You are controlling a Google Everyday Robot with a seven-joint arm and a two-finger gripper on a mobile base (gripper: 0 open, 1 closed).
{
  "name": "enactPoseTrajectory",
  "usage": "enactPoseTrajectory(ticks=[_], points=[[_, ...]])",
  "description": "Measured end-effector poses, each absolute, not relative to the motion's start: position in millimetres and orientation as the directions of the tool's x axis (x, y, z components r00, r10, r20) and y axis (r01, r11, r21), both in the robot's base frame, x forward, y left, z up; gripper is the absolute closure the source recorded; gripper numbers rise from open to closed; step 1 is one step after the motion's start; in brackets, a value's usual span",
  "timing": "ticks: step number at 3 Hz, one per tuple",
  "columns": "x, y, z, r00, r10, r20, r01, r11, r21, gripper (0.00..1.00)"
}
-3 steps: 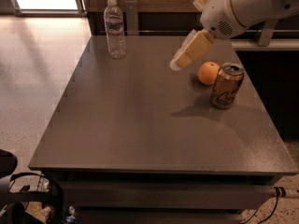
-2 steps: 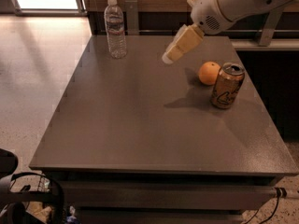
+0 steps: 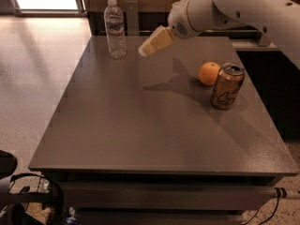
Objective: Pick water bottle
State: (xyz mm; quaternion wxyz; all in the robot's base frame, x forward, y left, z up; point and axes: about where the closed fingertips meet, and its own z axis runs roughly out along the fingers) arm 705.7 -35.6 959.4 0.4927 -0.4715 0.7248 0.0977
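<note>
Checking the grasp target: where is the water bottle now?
In the camera view, the water bottle stands upright at the table's far-left corner. The gripper hovers just right of it, not touching.

Water bottle upright (white cap), left of end effector.

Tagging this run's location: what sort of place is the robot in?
Likely an office break area: a grey table holding a water bottle, orange and gold can, on a speckled floor. The gripper hangs over the table, apart from the bottle.
</note>
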Motion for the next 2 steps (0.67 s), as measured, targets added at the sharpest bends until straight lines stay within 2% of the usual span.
enactPoseTrajectory(ticks=[2], points=[[773.7,-29.1,940.0,-0.041,-0.395,-0.918,-0.771,0.597,-0.223,0.0]])
